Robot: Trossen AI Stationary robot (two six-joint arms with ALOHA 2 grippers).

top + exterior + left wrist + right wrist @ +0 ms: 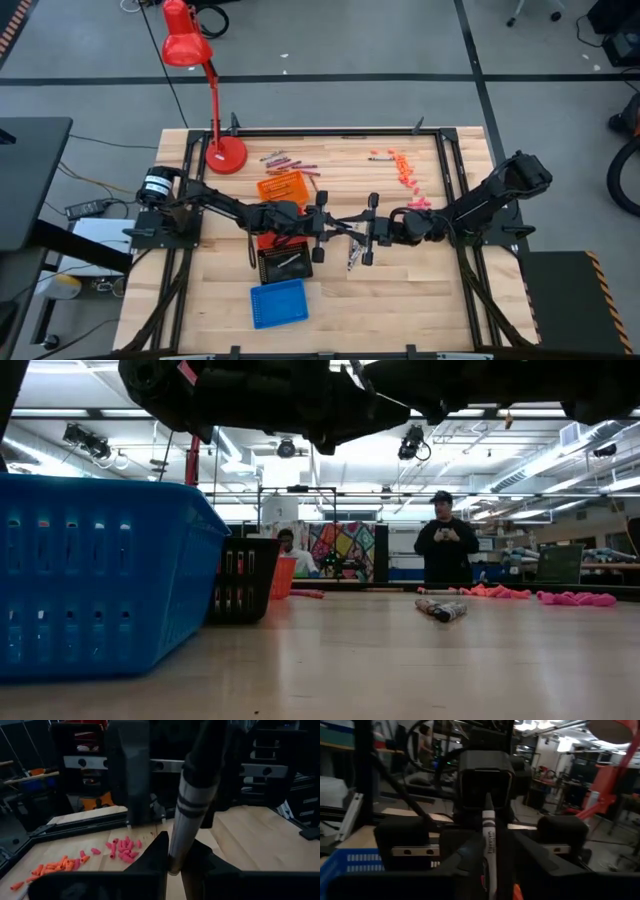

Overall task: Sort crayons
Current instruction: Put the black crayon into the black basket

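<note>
grey-white crayon (189, 815) with dark bands, held above mid-table, left gripper clamped on it at one end, right gripper (372, 230) opening at the other; two more crayons (441, 608) lie on the pale wood table (400, 285), pink and orange ones (405, 172) farther back, a person (444, 552) standing beyond

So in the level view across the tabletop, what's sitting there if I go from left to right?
Blue tray → black tray → orange tray → two grey crayons lying alone mid-table → pink pieces along the far edge. A person stands beyond the table, above the grey crayons.
</note>
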